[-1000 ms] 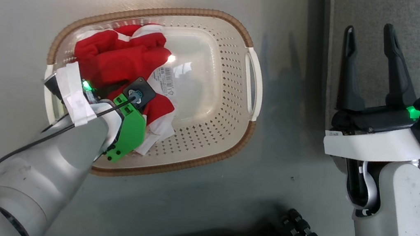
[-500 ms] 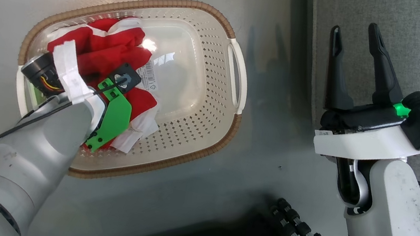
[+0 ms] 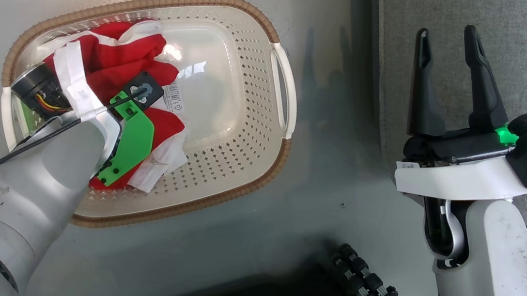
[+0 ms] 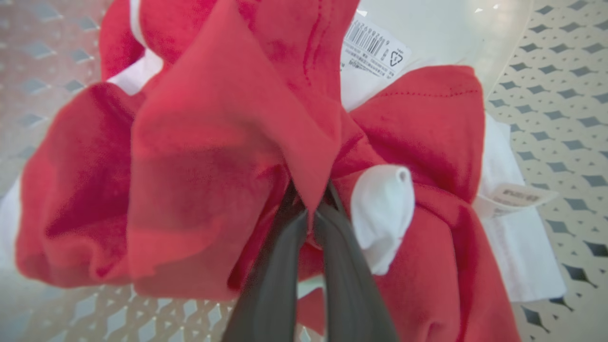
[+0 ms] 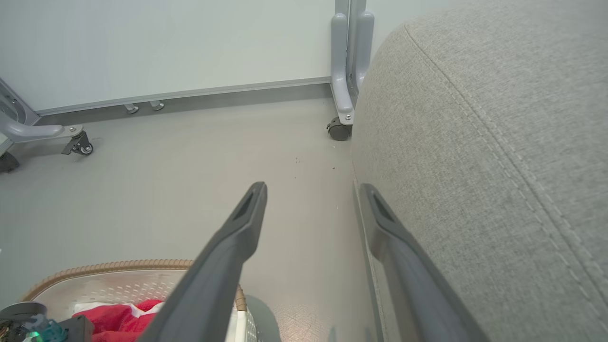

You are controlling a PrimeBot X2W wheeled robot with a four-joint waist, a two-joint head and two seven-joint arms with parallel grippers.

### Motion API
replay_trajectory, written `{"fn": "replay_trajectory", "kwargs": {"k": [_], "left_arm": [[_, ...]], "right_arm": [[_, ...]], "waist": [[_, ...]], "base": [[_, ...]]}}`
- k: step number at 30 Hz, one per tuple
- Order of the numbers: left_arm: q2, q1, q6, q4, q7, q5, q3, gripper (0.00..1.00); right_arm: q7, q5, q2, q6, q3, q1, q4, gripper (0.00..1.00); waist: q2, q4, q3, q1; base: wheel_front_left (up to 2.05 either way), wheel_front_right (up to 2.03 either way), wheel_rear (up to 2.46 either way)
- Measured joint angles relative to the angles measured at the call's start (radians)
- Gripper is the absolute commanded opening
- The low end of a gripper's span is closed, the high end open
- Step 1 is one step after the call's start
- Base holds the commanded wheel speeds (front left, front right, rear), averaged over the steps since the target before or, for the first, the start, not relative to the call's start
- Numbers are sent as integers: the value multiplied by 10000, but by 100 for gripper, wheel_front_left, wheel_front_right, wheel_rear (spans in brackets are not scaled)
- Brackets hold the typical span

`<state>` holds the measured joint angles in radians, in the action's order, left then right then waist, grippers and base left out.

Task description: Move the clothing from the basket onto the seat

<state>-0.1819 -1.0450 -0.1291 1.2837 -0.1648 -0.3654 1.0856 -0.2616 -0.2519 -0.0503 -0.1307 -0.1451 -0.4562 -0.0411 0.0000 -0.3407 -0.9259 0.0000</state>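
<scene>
- Had the left jaws down inside the basket (image 3: pixel 245 129), clamped shut on a fold of the red clothing (image 4: pixel 213 142), with cloth bunched up around both fingers (image 4: pixel 273 275).
- Held the right jaws wide apart and empty, fingers up by the near edge of the seat (image 3: pixel 470 22), well apart from the basket.
- Found the clothing wholly in the basket, heaped at its left end, with white trim and a small tag (image 4: pixel 515 194) spilling toward the middle.
- Spotted a barcode sticker (image 4: pixel 373 45) on the bare basket bottom, just beside the heap.
- Placed the basket on the floor (image 3: pixel 310 218), with the seat off to its right across a strip of bare floor.
- Saw no garment on the visible part of the seat.
- Judged the step in hand as the pick: grip made, lift apparently not begun, heap seemingly resting on the basket bottom.
- Reckoned the next move needed a clean rise high enough to clear the woven rim, then a carry to the right over the seat before letting go.
- Could not tell whether one garment or both were caught, so a trailing piece might drag on the rim or drop back in.
</scene>
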Motion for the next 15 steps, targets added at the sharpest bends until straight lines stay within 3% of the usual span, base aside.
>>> {"fn": "replay_trajectory", "kwargs": {"k": [15], "left_arm": [[481, 464, 209, -585, 3097, -205, -73, 0]], "right_arm": [[10, 803, 10, -2, 470, 369, -46, 100]], "waist": [[0, 540, 1143, 0]], "base": [[0, 0, 0]]}}
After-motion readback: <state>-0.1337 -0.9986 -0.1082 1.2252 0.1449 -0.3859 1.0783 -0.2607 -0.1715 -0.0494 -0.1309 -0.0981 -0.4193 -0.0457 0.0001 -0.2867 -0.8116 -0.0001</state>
